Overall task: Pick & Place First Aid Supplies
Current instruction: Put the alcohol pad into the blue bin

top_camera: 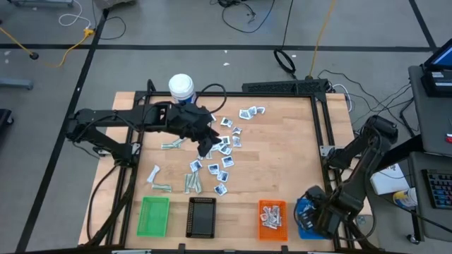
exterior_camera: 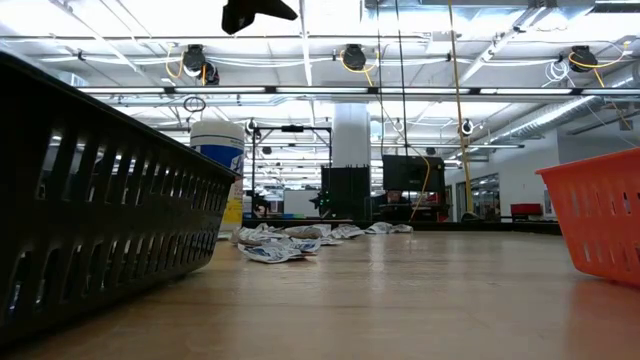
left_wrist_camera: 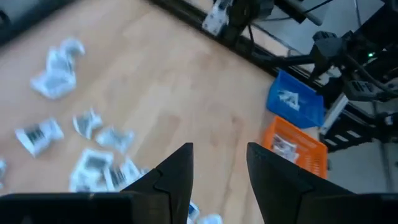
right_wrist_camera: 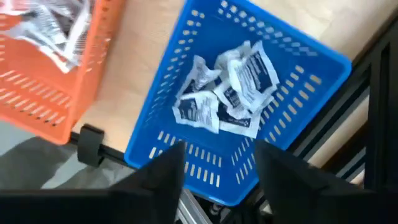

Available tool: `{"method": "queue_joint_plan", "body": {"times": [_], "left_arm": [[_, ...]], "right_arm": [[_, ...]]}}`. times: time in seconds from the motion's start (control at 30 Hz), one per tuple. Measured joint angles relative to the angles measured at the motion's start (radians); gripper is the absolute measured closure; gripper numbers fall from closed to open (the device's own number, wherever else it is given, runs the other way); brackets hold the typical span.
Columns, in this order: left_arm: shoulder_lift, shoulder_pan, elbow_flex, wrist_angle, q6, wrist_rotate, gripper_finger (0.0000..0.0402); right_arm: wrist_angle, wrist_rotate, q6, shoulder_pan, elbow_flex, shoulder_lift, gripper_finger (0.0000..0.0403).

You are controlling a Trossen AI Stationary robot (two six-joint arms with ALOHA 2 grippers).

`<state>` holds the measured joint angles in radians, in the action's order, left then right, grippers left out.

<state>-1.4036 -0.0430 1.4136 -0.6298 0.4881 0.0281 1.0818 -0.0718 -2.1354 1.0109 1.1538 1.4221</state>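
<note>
Many white-and-blue sachets [top_camera: 224, 145] lie flat and scattered on the wooden table's middle, with pale wrapped strips [top_camera: 191, 183] nearer the trays. My left gripper [top_camera: 205, 148] hovers over the sachet cluster, open and empty; its wrist view shows the fingers [left_wrist_camera: 219, 155] above sachets [left_wrist_camera: 93, 163]. The low view shows it high above the table [exterior_camera: 256, 12]. My right gripper [top_camera: 311, 216] is open and empty over the blue tray [right_wrist_camera: 311, 68], which holds several sachets [right_wrist_camera: 227, 90].
A white bottle [top_camera: 181, 86] stands at the table's far side. Green [top_camera: 154, 216], black [top_camera: 202, 216], orange [top_camera: 272, 218] and blue [top_camera: 302, 209] trays line the near edge; the orange one holds packets. Bare wood lies between the cluster and the right frame rail [top_camera: 321, 127].
</note>
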Motion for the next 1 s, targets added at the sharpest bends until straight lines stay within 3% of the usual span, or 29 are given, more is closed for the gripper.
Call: {"method": "queue_joint_plan", "body": {"times": [0.13, 0.3, 0.57, 0.73, 1.0], "left_arm": [[0.0, -0.022, 0.0, -0.111, 0.08, 0.072, 0.025], [0.0, -0.037, 0.0, -0.276, 0.13, 0.1, 0.025], [0.0, -0.056, 0.0, -0.464, 0.188, 0.124, 0.025], [0.0, -0.058, 0.0, -0.533, 0.223, 0.132, 0.025], [0.0, -0.055, 0.0, -0.562, 0.236, 0.131, 0.0249]], "right_arm": [[0.036, 0.071, 0.044, -0.019, 0.0, -0.054, 0.0157], [0.097, 0.186, 0.173, -0.072, 0.0, -0.149, 0.0133], [0.071, 0.608, 0.595, -0.239, 0.0, -0.276, 0.0137], [-0.106, 0.747, 0.955, -0.391, 0.0, -0.329, 0.0139], [-0.605, 0.749, 1.635, -0.613, 0.0, -0.331, 0.014]]}}
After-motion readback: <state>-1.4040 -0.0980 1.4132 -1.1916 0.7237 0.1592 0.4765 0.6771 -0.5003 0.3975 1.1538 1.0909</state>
